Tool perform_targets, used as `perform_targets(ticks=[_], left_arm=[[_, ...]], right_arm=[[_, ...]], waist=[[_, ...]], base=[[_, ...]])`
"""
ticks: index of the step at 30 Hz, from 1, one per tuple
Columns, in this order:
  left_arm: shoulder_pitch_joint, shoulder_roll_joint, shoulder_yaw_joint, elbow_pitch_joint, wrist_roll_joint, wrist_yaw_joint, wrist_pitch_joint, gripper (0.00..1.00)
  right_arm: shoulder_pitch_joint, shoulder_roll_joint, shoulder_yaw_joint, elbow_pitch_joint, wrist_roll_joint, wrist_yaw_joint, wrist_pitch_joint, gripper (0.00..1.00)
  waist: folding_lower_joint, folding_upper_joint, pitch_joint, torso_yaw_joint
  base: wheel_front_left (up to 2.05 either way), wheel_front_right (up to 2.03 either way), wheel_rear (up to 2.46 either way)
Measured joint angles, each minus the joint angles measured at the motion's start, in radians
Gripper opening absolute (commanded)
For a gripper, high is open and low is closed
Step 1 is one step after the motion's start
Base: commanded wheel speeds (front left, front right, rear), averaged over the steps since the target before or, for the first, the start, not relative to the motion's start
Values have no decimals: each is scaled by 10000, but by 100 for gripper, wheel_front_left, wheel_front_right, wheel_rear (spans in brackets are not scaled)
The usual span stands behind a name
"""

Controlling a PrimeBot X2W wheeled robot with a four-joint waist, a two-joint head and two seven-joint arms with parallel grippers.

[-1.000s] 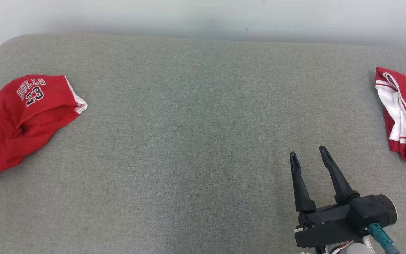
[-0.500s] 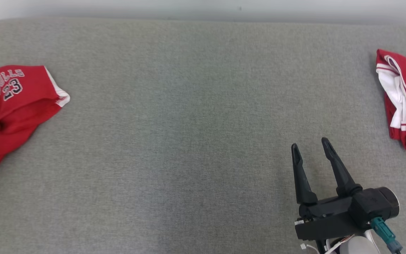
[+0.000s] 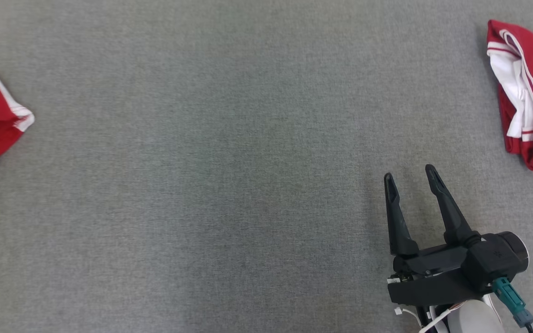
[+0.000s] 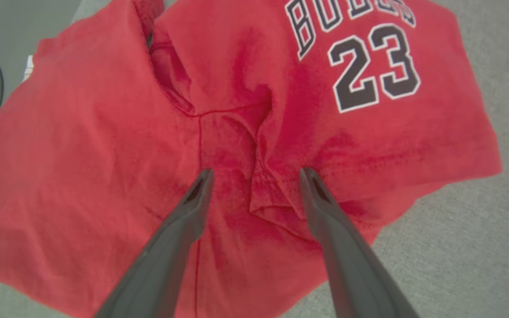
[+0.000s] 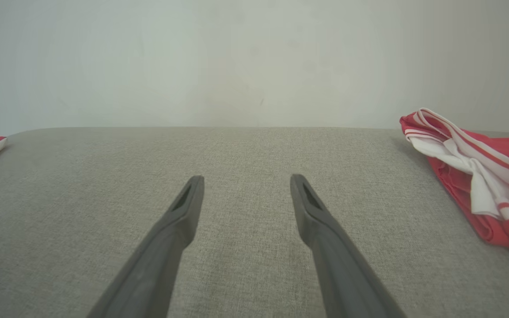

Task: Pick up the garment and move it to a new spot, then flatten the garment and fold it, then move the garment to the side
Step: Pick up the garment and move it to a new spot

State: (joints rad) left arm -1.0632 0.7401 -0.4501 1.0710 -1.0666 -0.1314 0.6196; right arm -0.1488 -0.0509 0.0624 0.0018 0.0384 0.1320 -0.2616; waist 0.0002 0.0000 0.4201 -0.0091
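While the left gripper (image 4: 255, 172) hangs spread wide over the red garment (image 4: 82, 154), bunched at the left edge of the grey cushion (image 3: 248, 185), it should, I'd say, sink onto the raised fold (image 4: 263, 190) between its fingers (image 4: 179, 229) before pinching; the right gripper (image 3: 409, 172) idles open, empty; the heap's length runs across the left wrist view, white-trimmed corner (image 3: 22, 118) pointing mid-cushion.

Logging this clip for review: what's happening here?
The left gripper, jaws open, is aimed at a crumpled red Bulls 23 garment on the grey padded surface, straddling a fold but not gripping it. The right gripper is open and empty over bare surface. A second red-and-white garment lies bunched at the far right.
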Motion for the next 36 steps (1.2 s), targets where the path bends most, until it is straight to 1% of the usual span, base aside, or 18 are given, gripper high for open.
perform_targets(ticks=[7, 13, 14, 15, 18, 24, 26, 32, 36], left_arm=[[80, 113, -299, 12, -355, 0, 980, 100], [138, 247, -568, -8, -366, -2, 1227, 100], [156, 259, -581, 4, -374, -2, 1227, 82], [167, 270, -594, 25, -397, -4, 1227, 0], [192, 267, -660, 4, -439, -8, 1202, 0], [413, 221, -780, -238, -529, -2, 564, 0], [455, 196, -848, -548, -529, 0, 117, 0], [498, 207, -1210, -1622, -541, 2, -792, 0], [347, 268, -1467, -2470, -704, 0, -1152, 0]], right_arm=[[-52, 0, 21, -15, -8, 0, 0, 100], [-109, -2, 40, -12, -23, 0, 0, 100], [-110, -2, 36, -8, -31, 0, 0, 100], [-108, 0, 38, 0, -33, 0, 0, 100], [-106, -2, 21, 23, -35, 0, 0, 100], [-100, 0, -12, 82, -50, 0, 0, 100], [-94, 0, -27, 115, -50, 0, 0, 100], [70, 0, -21, 341, -33, 0, 0, 100], [135, 2, 15, 489, 88, 0, 0, 100]], waist=[[0, 0, 278, -254], [-1, 0, 306, -296], [-1, 0, 302, -294], [-1, 0, 294, -292], [-1, 0, 261, -275], [-1, 0, 110, -171], [-1, 0, 19, -123], [-2, 0, -446, 64], [-2, 0, -881, 192]], base=[[0, 0, 0], [0, 0, 0], [0, 0, 0], [0, 0, 0], [0, 0, 0], [0, 0, 0], [0, 0, 0], [0, 0, 0], [0, 0, 0]])
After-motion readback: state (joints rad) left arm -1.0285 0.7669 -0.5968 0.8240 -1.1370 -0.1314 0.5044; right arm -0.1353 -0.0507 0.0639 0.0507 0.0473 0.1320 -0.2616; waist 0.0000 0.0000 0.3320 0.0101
